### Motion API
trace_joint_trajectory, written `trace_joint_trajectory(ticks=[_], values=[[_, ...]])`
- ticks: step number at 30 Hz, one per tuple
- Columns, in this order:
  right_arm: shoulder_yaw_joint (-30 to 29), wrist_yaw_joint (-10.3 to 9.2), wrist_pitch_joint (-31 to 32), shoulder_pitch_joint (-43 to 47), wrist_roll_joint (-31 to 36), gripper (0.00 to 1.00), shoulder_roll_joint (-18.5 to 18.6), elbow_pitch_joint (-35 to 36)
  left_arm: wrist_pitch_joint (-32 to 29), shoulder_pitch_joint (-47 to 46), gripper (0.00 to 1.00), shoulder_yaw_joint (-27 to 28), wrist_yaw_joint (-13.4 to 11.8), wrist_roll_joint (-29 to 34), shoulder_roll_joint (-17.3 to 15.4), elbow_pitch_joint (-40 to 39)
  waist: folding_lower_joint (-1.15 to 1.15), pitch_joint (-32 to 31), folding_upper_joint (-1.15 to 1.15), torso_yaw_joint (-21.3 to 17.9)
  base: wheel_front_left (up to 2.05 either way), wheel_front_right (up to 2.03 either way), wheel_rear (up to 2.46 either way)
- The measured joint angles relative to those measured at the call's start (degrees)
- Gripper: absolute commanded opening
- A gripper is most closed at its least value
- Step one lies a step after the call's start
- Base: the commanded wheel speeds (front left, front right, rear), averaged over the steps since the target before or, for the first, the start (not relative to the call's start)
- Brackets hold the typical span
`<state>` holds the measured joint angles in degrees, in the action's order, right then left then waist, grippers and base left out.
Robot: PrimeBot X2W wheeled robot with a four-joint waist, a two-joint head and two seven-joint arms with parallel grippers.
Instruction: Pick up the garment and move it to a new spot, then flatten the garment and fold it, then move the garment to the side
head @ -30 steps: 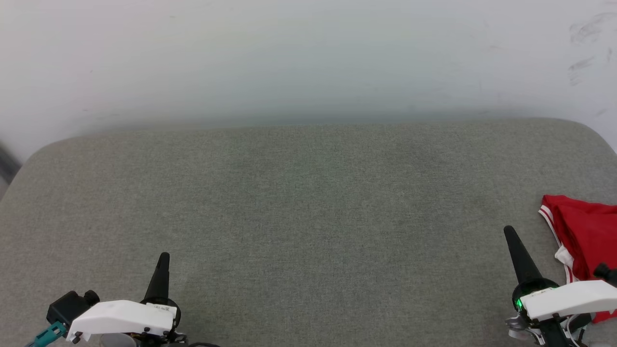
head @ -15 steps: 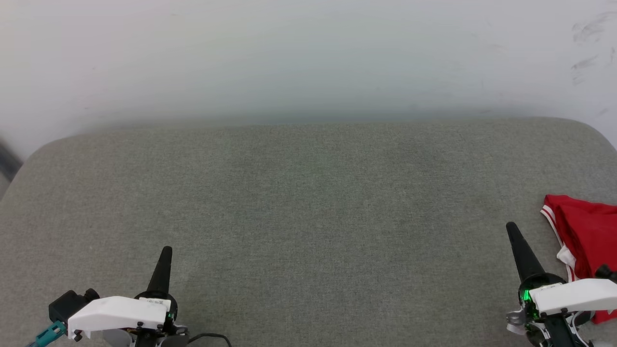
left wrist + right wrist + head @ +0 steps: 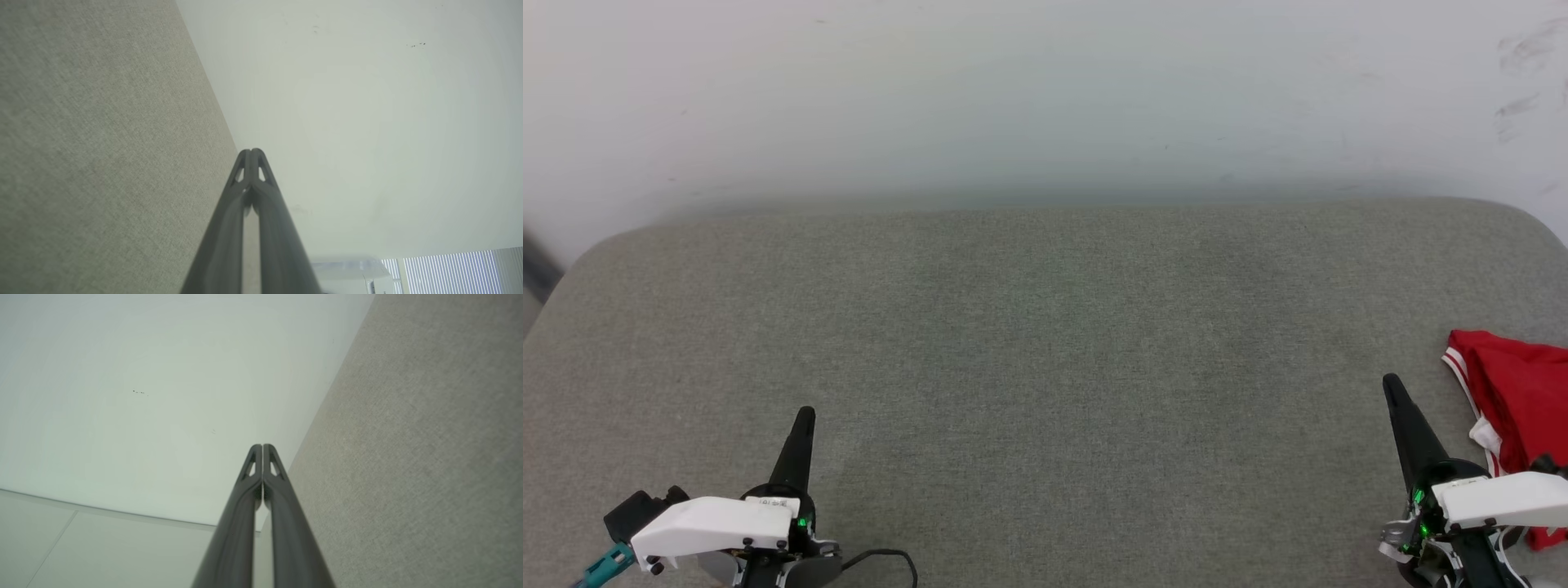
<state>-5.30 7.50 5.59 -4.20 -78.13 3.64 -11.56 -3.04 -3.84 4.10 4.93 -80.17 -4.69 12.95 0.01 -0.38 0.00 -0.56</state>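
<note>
The red garment (image 3: 1521, 392) lies bunched at the right edge of the grey padded surface (image 3: 1045, 343) in the head view, its striped trim and a bit of white sleeve showing, partly cut off by the frame. My right gripper (image 3: 1391, 384) stands just left of it, apart from the cloth, fingers pressed together and empty. In the right wrist view that gripper (image 3: 262, 446) is shut, pointing along the wall. My left gripper (image 3: 805, 413) sits at the lower left, far from the garment. Its fingertips (image 3: 253, 151) meet with nothing between them.
A pale wall (image 3: 1045, 98) rises behind the padded surface, with scuff marks at its upper right. The surface's rounded corners fall away at far left and far right. A black cable (image 3: 882, 557) loops beside my left wrist. A window blind (image 3: 457, 271) shows in the left wrist view.
Both grippers moved slightly toward the top of the head view. The left fingertip rose a little in the picture, and the garment shifted slightly right and down as the view moved.
</note>
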Motion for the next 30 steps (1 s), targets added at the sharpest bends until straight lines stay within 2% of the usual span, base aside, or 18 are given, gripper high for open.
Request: trace_joint_trajectory(ticks=[30], values=[[-1.15, 0.0, 0.78, -1.51, -12.68, 0.0, -0.58, -2.24, -3.13, -2.0, 0.0, 2.19, 2.25, -10.89, 1.66, 1.01, 0.0, 0.5, 0.0, 0.5, 0.0, 0.0, 0.0]])
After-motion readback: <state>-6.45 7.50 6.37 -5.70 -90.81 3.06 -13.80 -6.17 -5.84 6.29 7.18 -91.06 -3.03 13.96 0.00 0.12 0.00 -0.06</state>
